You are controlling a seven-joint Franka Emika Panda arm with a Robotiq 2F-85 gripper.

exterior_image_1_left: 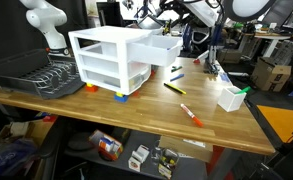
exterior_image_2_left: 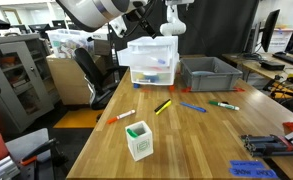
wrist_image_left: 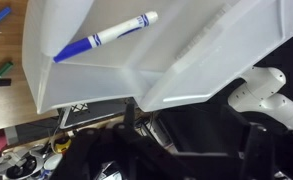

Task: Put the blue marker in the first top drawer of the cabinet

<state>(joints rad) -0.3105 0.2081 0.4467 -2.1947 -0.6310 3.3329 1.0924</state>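
Note:
The blue marker (wrist_image_left: 106, 36), white-barrelled with a blue cap, lies loose inside the first top drawer (wrist_image_left: 186, 70), which is pulled out of the white cabinet (exterior_image_1_left: 106, 60). The open drawer also shows in both exterior views (exterior_image_1_left: 154, 47) (exterior_image_2_left: 144, 48). My gripper (wrist_image_left: 191, 140) hovers just above the drawer, its dark fingers spread apart and holding nothing. It shows dimly in both exterior views (exterior_image_1_left: 172, 28) (exterior_image_2_left: 136, 28). The two lower drawers are shut.
A black wire dish rack (exterior_image_1_left: 31, 72) stands beside the cabinet, and a grey bin (exterior_image_2_left: 208, 72) is next to it. Loose markers lie on the wooden table: yellow (exterior_image_2_left: 163, 105), red (exterior_image_2_left: 121, 116), blue (exterior_image_2_left: 193, 107) and green (exterior_image_2_left: 224, 104). A white cup (exterior_image_2_left: 138, 140) stands near the front.

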